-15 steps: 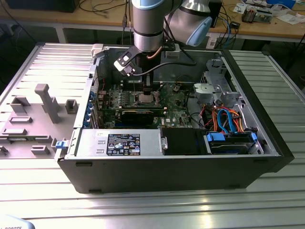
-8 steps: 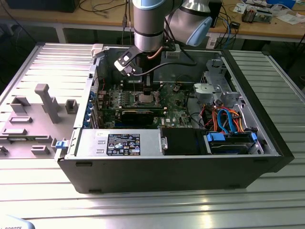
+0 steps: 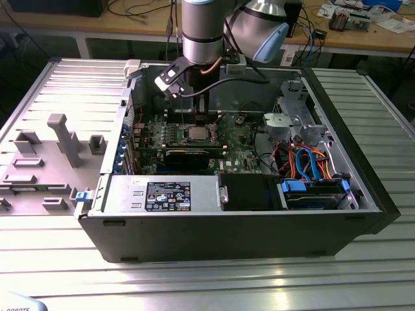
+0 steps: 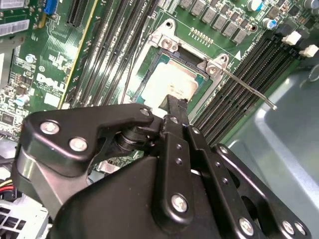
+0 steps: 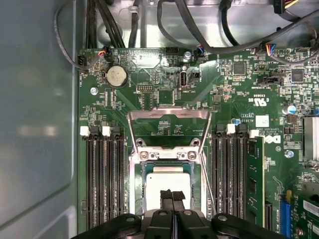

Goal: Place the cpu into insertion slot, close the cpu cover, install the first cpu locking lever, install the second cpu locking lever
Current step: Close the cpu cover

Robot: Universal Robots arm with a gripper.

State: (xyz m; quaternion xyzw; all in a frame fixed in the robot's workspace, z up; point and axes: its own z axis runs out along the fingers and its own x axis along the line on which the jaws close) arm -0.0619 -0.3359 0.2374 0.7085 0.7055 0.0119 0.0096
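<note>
**Clerk:** Exterior view, entries?

**Keeper:** One open computer case (image 3: 227,240) on a ribbed metal table (image 3: 194,285). The arm (image 3: 202,32) stood over the green motherboard (image 3: 243,154). The gripper (image 3: 202,118) hung just above the cpu (image 3: 196,134), which lay amid the board.

**Clerk:** Second wrist view?

**Keeper:** The cpu (image 4: 172,82), silver top up, sat inside the insertion slot (image 4: 152,69). The gripper (image 4: 173,103) had its fingers drawn together with nothing between them, tips at the chip's near edge; contact could not be told. One locking lever (image 4: 246,88), a thin rod, ran out from the socket's corner across the memory slots (image 4: 249,59).

**Clerk:** First wrist view?

**Keeper:** The cpu cover (image 5: 168,115) was hinged open, clear of the insertion slot (image 5: 145,185), with the board showing through its window. The cpu (image 5: 167,177) was seated in the slot, the gripper (image 5: 172,195) narrow over it. One coin cell (image 5: 117,76) lay beyond the cover.
</note>
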